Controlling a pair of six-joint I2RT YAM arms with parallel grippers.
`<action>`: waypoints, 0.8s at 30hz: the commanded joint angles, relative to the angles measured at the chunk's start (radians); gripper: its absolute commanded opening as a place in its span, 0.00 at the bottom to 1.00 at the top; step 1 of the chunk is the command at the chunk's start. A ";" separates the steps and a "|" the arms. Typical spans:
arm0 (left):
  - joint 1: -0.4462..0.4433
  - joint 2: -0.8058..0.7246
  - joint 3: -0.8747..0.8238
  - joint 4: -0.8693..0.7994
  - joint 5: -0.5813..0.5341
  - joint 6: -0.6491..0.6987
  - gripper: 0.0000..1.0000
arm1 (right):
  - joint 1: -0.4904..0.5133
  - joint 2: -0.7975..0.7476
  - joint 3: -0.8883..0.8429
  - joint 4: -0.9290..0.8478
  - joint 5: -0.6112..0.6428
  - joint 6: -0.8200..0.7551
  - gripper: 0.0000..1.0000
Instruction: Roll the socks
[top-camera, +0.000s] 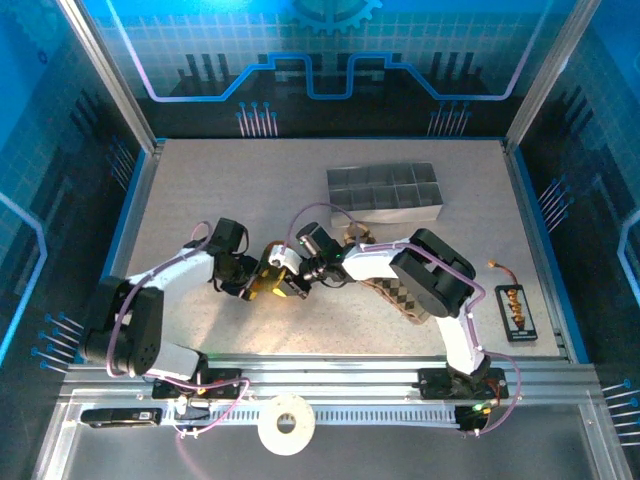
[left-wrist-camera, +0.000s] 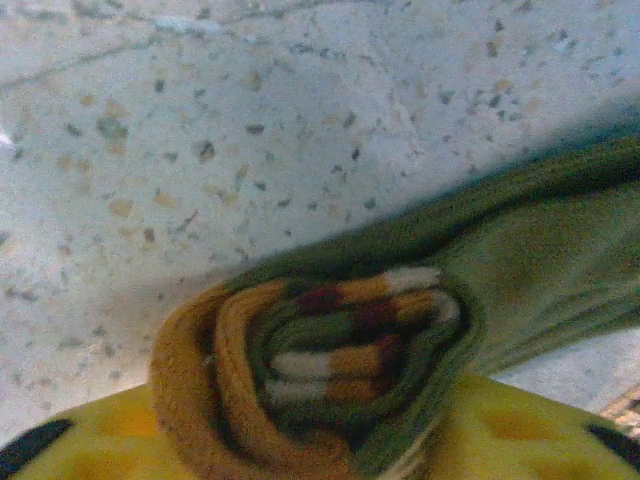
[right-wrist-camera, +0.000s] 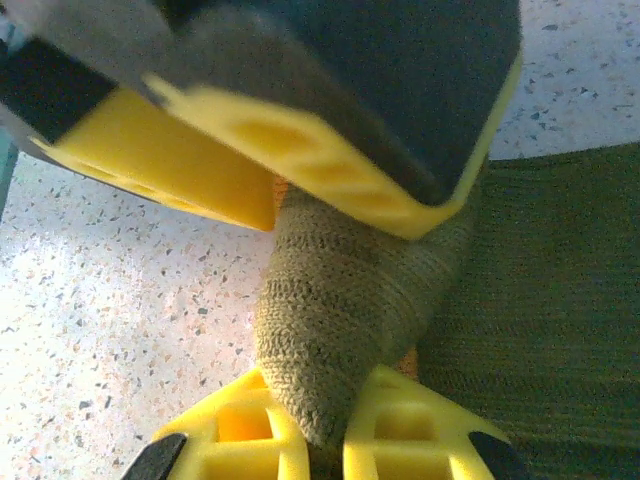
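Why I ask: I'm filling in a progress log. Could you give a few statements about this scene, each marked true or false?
1. The green sock is partly rolled, with stripes showing at the roll's end. True.
2. The checked sock lies in the tray. False: it lies on the table, partly under the right arm, apart from the tray.
3. The right fingers pinch the green sock. True.
4. The left fingers hang open, clear of both socks. False: they are closed on the green roll.
5. The tray stands by the arm bases. False: it stands at the table's far side.
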 joint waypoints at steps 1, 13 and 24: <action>-0.016 0.085 -0.040 -0.138 -0.043 0.027 0.40 | 0.006 0.054 -0.044 -0.197 0.051 0.018 0.12; -0.016 0.110 0.027 -0.242 -0.089 0.044 0.35 | 0.151 -0.339 -0.284 0.121 0.513 -0.356 0.65; -0.017 0.144 0.074 -0.248 -0.061 0.063 0.35 | 0.309 -0.165 -0.150 0.112 0.799 -0.596 0.65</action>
